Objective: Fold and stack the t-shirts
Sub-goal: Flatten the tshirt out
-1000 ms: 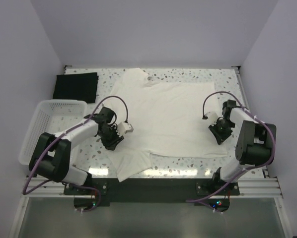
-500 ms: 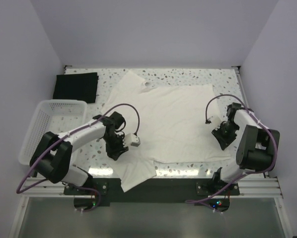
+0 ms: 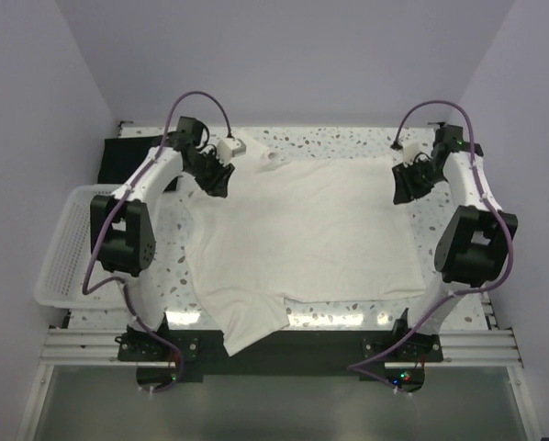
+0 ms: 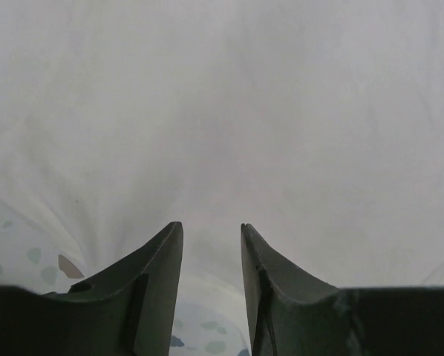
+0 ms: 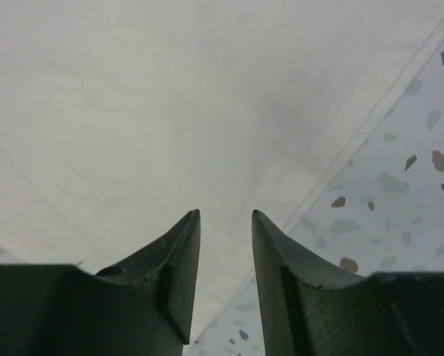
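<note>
Cream t-shirt (image 3: 307, 230) is noted as soft matt cloth, faintly creased; black t-shirt (image 3: 118, 161) as matt cloth. Counter (image 3: 348, 140) is logged smooth, speckled, stone-look. Basket (image 3: 59, 266): white plastic lattice. Fingers (image 5: 179, 252): dark matt plastic, scuffed.

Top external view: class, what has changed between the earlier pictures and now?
Both arms swung from the near half of the cream t-shirt to its far edge. The left claw and right claw now stand open near its far corners. The shirt slid slightly nearward. The black t-shirt and white lattice basket stayed put.
</note>
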Action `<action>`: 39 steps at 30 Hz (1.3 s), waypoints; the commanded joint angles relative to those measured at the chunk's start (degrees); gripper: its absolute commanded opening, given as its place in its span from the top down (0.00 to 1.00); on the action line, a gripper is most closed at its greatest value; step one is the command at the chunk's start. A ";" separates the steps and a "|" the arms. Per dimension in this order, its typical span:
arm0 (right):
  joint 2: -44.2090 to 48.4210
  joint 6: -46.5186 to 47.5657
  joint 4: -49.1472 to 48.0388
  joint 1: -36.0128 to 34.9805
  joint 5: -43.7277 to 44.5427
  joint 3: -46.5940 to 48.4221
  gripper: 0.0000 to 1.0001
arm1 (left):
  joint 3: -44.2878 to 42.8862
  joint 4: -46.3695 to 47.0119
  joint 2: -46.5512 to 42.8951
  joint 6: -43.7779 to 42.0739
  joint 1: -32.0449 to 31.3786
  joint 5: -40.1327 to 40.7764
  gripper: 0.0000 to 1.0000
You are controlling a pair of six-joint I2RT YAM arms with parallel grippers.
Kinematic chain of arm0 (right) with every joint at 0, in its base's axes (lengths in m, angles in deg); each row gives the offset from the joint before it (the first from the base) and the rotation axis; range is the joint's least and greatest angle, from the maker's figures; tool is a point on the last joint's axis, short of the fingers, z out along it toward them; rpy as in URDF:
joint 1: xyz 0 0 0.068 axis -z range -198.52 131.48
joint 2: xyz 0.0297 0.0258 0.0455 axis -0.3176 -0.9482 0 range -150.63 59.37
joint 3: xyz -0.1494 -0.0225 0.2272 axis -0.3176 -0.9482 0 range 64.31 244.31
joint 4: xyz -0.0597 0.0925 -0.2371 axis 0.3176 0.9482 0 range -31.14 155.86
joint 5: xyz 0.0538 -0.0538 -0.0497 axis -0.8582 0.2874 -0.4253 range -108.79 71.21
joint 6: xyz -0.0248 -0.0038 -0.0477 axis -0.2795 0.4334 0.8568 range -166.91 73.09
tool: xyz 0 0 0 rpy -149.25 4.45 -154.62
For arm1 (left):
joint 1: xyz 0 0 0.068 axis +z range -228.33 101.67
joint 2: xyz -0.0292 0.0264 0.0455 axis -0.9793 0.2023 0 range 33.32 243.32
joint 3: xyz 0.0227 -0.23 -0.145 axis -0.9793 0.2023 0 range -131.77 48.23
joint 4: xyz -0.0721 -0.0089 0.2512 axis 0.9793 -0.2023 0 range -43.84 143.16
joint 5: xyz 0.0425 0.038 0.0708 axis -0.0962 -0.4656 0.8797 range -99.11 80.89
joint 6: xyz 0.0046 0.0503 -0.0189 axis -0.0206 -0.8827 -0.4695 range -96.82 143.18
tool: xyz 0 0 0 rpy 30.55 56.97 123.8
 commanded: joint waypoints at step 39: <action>-38.72 -42.65 -38.77 -7.50 28.31 32.78 0.44 | -31.01 25.62 28.37 26.04 4.24 9.83 0.32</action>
